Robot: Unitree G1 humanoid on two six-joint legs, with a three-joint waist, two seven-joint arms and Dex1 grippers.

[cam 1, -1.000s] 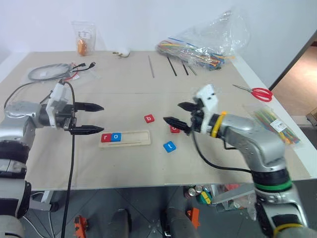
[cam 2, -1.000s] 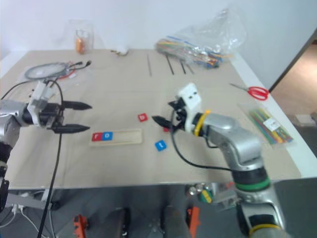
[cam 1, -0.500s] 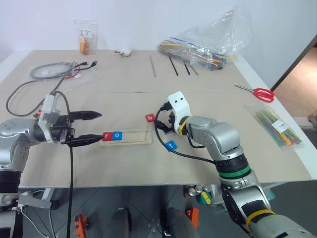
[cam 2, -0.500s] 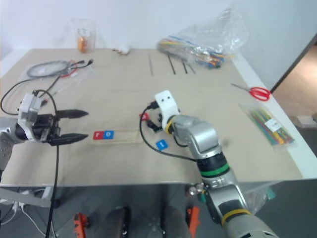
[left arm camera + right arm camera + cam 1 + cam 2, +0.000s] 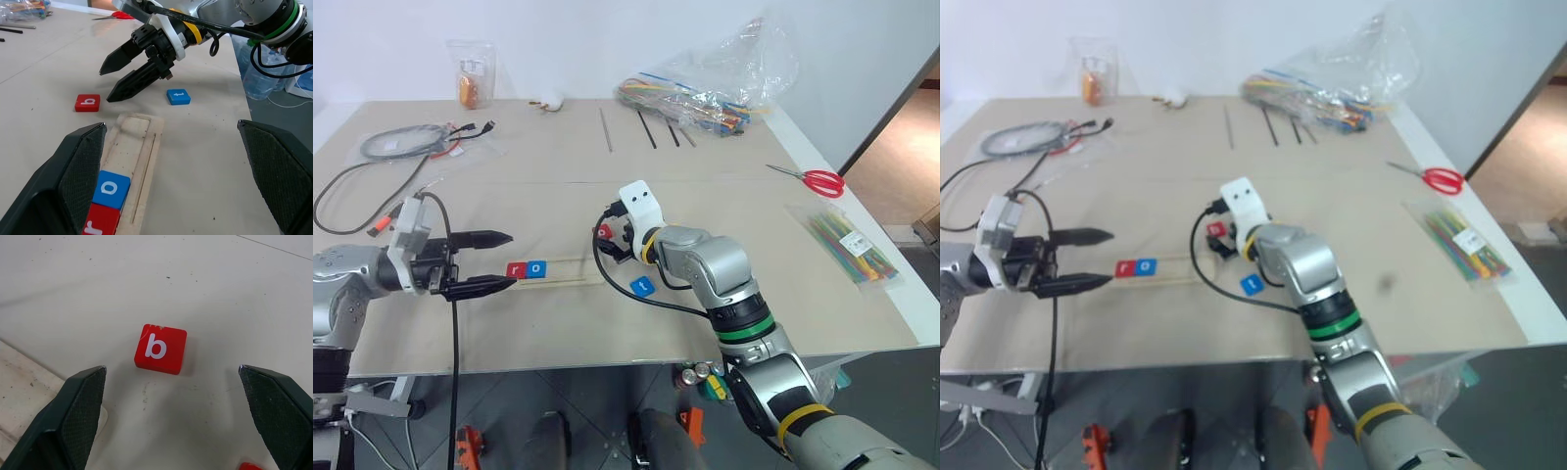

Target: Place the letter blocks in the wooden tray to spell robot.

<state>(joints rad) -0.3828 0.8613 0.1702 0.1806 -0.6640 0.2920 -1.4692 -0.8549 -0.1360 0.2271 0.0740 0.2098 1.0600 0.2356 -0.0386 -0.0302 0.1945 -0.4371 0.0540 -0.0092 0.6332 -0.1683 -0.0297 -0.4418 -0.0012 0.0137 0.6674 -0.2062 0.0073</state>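
A: Tray?
B: Tray [image 5: 133, 147] lies flat on the table [image 5: 724, 196], mid-front. Red r [image 5: 516, 269] and blue o [image 5: 536, 267] sit side by side at its left end, touching. Rest of the groove is bare.
A: Loose blocks?
B: Red b [image 5: 161, 348] on the table just past the tray's right end, face up. Blue t [image 5: 178, 96] on the table near that same end, closer to the robot. Sliver of another red block [image 5: 250, 466] at the edge of the right wrist view, letter hidden.
A: Right claw?
B: Right claw [image 5: 110, 83] wide apart, nothing in it, tilted down toward b. In its wrist view b sits between the two fingers [image 5: 73, 416], not touching either. Tips are near b, above the table.
A: Left claw?
B: Left claw [image 5: 501, 260] also apart, empty, pointing level along the tray from its left end, just beside r.
A: Clutter?
B: Scissors [image 5: 813, 179] at the right edge, cable [image 5: 406, 142] far left, bags at the back.
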